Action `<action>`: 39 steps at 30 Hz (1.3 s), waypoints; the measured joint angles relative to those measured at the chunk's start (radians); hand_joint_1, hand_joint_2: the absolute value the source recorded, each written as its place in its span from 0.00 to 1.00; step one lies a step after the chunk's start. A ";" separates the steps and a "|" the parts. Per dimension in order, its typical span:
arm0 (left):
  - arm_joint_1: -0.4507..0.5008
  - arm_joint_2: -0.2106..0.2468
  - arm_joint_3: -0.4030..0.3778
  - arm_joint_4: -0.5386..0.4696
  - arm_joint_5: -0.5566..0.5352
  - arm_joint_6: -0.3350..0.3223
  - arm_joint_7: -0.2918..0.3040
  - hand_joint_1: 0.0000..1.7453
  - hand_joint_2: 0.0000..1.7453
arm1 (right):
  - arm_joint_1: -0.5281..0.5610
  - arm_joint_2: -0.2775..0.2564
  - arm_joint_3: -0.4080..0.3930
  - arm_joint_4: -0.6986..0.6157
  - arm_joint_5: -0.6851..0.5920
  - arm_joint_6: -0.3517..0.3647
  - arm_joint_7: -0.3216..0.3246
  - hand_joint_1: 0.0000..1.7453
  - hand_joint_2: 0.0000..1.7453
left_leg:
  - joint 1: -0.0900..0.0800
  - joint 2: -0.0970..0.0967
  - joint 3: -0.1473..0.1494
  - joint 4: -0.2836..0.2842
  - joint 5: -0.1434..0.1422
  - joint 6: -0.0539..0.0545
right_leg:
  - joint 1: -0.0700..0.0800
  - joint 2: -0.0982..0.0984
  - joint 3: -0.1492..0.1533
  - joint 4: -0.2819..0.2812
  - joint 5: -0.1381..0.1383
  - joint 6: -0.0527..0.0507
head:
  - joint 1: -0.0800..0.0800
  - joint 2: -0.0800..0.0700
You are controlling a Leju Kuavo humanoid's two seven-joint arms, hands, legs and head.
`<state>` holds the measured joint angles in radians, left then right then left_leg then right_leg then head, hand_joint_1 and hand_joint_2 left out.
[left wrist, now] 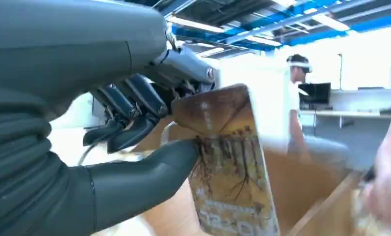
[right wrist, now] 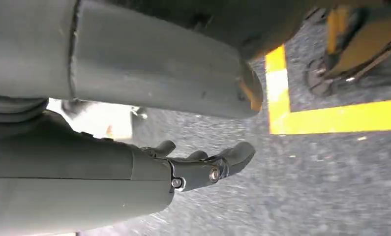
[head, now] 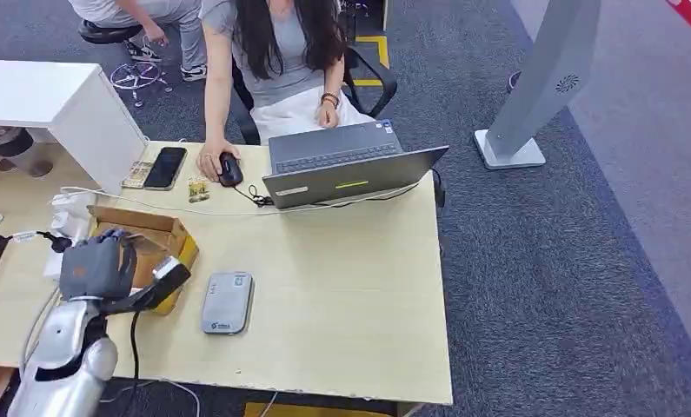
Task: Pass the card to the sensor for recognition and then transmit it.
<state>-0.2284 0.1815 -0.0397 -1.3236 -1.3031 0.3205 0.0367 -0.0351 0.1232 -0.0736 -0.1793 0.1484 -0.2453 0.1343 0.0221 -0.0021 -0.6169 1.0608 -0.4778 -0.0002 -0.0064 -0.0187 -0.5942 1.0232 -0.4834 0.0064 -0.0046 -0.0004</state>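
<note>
My left hand (head: pixel 98 268) hovers over an open cardboard box (head: pixel 169 233) at the left of the desk. In the left wrist view the left hand (left wrist: pixel 134 123) pinches a yellow-brown printed card (left wrist: pixel 227 167) between thumb and fingers, held upright above the box's inside (left wrist: pixel 306 191). The grey card sensor (head: pixel 227 301) lies flat on the desk just right of the box, apart from the hand. My right hand (right wrist: pixel 203 164) hangs over dark carpet with its fingers loosely apart, holding nothing.
A person sits across the desk with a hand on a mouse (head: pixel 229 168) beside an open laptop (head: pixel 346 169). A phone (head: pixel 165 167), a small card (head: pixel 198 189) and cables lie at the far left. A white cabinet (head: pixel 59 104) stands at the back left.
</note>
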 joint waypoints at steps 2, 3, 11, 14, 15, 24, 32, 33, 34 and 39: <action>-0.113 -0.021 -0.031 0.067 -0.016 0.029 0.017 1.00 1.00 | -0.006 0.000 0.008 0.000 0.015 0.003 -0.002 0.00 0.00 | 0.000 0.001 0.000 0.000 0.002 -0.001 | 0.000 0.002 0.000 0.000 0.003 0.000 | 0.000 0.000; -0.174 -0.029 -0.046 0.104 -0.024 0.049 0.024 1.00 1.00 | -0.007 0.000 0.010 -0.001 0.023 0.005 -0.001 0.00 0.00 | 0.000 0.002 -0.001 0.000 0.003 -0.001 | 0.000 0.002 0.000 0.000 0.004 0.000 | 0.000 0.000; -0.507 -0.049 -0.100 0.349 -0.055 0.148 0.032 1.00 1.00 | -0.009 -0.004 0.033 -0.001 0.063 0.018 0.033 0.00 0.00 | 0.000 0.008 -0.001 0.000 0.004 -0.001 | 0.000 0.010 -0.001 0.000 0.008 -0.001 | 0.000 0.000; -0.544 -0.051 -0.101 0.380 -0.059 0.149 0.032 1.00 1.00 | -0.009 -0.004 0.036 -0.001 0.065 0.018 0.037 0.00 0.00 | 0.000 0.008 -0.001 0.000 0.004 -0.001 | 0.000 0.011 -0.001 0.000 0.007 -0.001 | 0.000 0.000; -0.544 -0.051 -0.101 0.380 -0.059 0.149 0.032 1.00 1.00 | -0.009 -0.004 0.036 -0.001 0.065 0.018 0.037 0.00 0.00 | 0.000 0.008 -0.001 0.000 0.004 -0.001 | 0.000 0.011 -0.001 0.000 0.007 -0.001 | 0.000 0.000; -0.546 -0.052 -0.101 0.382 -0.060 0.149 0.032 1.00 1.00 | -0.009 -0.004 0.037 0.000 0.065 0.018 0.037 0.00 0.00 | 0.000 0.008 -0.001 0.000 0.004 -0.001 | 0.000 0.011 -0.001 0.000 0.007 -0.001 | 0.000 0.000; -0.614 -0.066 -0.112 0.467 -0.063 0.158 0.033 1.00 1.00 | -0.008 -0.005 0.051 0.000 0.066 0.018 0.040 0.00 0.00 | 0.000 0.009 -0.002 0.000 0.004 -0.001 | 0.000 0.012 -0.002 0.000 0.007 -0.001 | 0.000 0.000; -0.621 -0.067 -0.114 0.480 -0.073 0.161 0.033 1.00 1.00 | -0.008 -0.005 0.053 0.000 0.072 0.018 0.041 0.00 0.00 | 0.000 0.009 -0.002 0.000 0.004 -0.001 | 0.000 0.012 -0.002 0.000 0.007 -0.001 | 0.000 0.000; -0.638 -0.071 -0.116 0.490 -0.094 0.160 0.041 1.00 1.00 | -0.008 -0.005 0.056 0.000 0.082 0.018 0.044 0.00 0.00 | 0.000 0.009 -0.002 0.000 0.004 -0.001 | 0.000 0.012 -0.002 0.000 0.007 -0.001 | 0.000 0.000; -0.689 -0.081 -0.125 0.530 -0.127 0.161 0.074 0.00 1.00 | -0.009 -0.005 0.058 0.000 0.093 0.019 0.035 0.00 0.00 | 0.000 0.009 -0.003 0.000 0.004 -0.001 | 0.000 0.012 -0.003 0.000 0.007 -0.001 | 0.000 0.000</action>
<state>-0.9174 0.1007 -0.1652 -0.7935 -1.4301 0.4810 0.1110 -0.0436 0.1186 -0.0153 -0.1797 0.2411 -0.2258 0.1697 0.0221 0.0073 -0.6196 1.0607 -0.4739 -0.0017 -0.0063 -0.0068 -0.5968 1.0236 -0.4760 0.0056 -0.0046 -0.0004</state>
